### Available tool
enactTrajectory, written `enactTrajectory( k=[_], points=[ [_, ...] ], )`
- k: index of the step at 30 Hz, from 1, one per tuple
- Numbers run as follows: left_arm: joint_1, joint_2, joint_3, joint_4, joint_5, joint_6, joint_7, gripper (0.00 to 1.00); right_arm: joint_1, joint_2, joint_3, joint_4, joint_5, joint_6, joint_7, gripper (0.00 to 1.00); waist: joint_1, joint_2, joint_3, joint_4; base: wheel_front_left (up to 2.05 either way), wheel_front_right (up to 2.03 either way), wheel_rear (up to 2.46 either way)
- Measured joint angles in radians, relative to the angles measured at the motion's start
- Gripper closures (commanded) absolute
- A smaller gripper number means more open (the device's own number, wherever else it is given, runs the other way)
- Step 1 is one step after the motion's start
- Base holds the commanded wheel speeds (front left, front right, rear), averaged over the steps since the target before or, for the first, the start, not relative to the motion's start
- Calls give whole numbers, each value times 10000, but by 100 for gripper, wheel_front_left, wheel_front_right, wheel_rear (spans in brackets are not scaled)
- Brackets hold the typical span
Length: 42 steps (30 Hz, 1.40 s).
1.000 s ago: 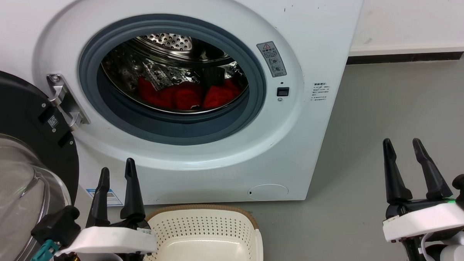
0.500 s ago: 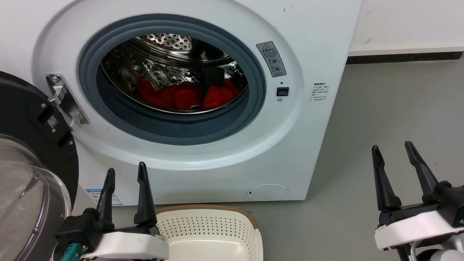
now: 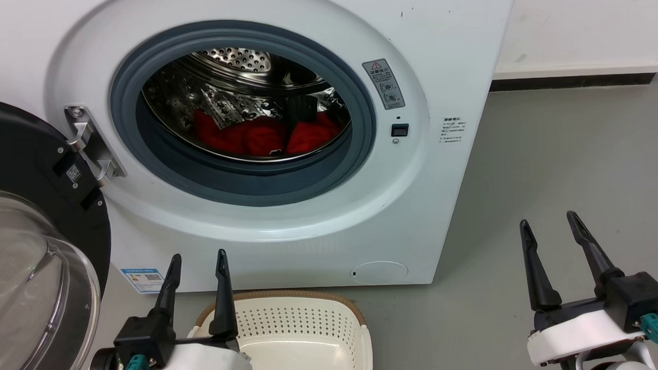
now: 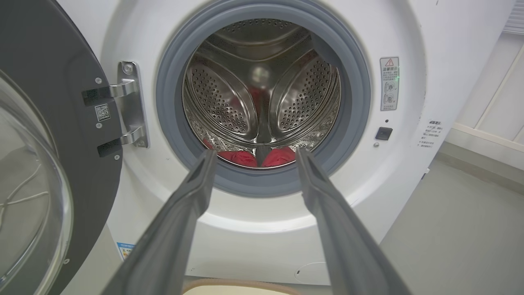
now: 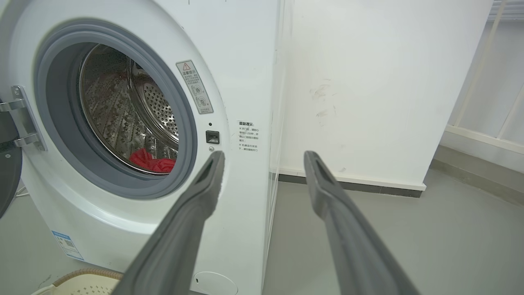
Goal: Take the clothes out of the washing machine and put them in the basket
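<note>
Clothes of bright red fabric (image 3: pixel 261 137) lie in the steel drum (image 3: pixel 237 59) of the large white washing machine (image 3: pixel 440 66); the oval cream plastic basket (image 3: pixel 311 317) stands before it. Left tool (image 3: pixel 198 255) and right tool (image 3: pixel 547 218) gape, holding nothing.

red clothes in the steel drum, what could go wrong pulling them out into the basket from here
The bright red fabric clothes lie low behind the grey gasket; they could snag on its lip.
The black-rimmed glass door hangs open close beside the open left gripper; a reach might clip it.
The cream perforated plastic basket sits partly under that gripper, so a lowering arm may bump it.
</note>
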Motion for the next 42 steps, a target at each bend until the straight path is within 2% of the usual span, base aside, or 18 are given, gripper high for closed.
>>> enactTrajectory(
  k=[6, 13, 19, 27, 30, 42],
  points=[
    [29, -29, -19, 412, 525, -174, -109, 0, 7, -2, 2, 56, -426, 0, -107, 0, 0, -1, -26, -13, 0, 0, 0],
    [32, 40, -213, 349, 1317, 58, -263, 0, 39, -4, 153, 35, -961, 0, -253, 0, -1, 0, -36, -18, 0, 0, 0],
    [192, -77, -36, 270, 1371, 104, -368, 0, 108, -6, 119, 192, -669, 0, -393, 0, -2, 0, -66, -13, 0, 0, 0],
    [304, -196, 196, 593, 1918, -259, -514, 0, 164, -15, -115, 861, 27, 0, -514, 0, -1, 0, -65, -52, 0, 0, 0],
    [306, -222, 242, 652, 2155, -334, -548, 0, 152, -25, -59, 918, -280, 0, -558, 0, -2, 0, -52, -73, 0, 0, 0],
    [291, -311, 339, 516, 2431, -326, -562, 0, 126, -23, -113, 1129, -261, 2, -568, 0, -1, 0, -40, -111, 0, 0, 0]
  ],
)
